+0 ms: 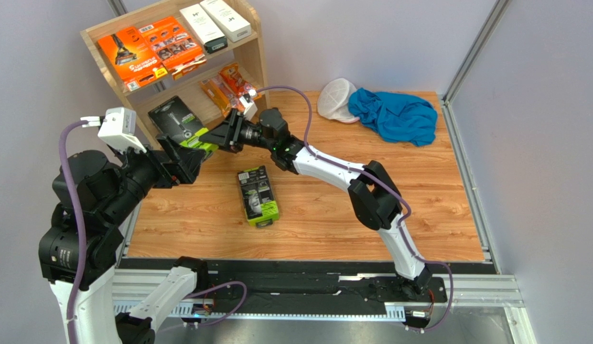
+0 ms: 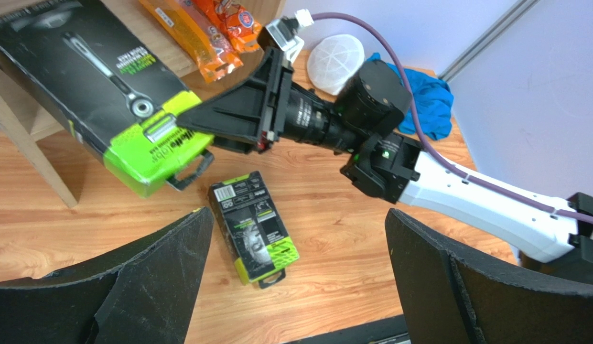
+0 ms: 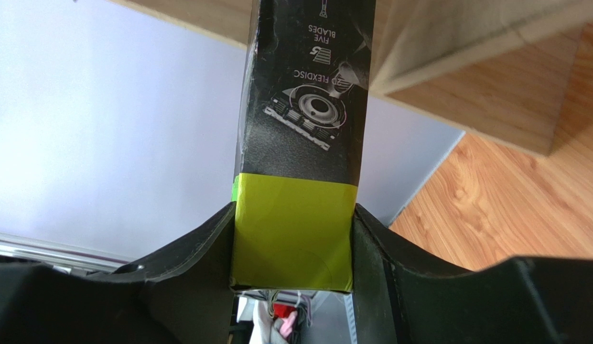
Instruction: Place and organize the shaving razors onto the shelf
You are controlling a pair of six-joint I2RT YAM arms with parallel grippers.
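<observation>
Holding: right tool [image 3: 292, 240] clamps the lime end of black-and-green pack [image 2: 98, 86], lying half onto the lower tier of the shelf [image 1: 260, 61].
Left tool [image 2: 292, 240]: spread open, empty.
Risk: released while overhanging, the pack may tip off the edge.
Counter [image 1: 421, 201]: twin pack [image 1: 257, 195] lies flat.

shelf [image 1: 260, 64]: pale matt wood | black-and-green razor pack [image 2: 84, 79]: glossy card | blue cloth [image 1: 392, 115]: soft fabric | table [image 1: 450, 208]: smooth wood-grain

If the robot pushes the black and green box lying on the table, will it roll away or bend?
Probably neither. The black and green box lies flat with straight edges, so it looks stiff and should slide, not roll. Its smooth printed face might be a bit slippery to grip.
</observation>
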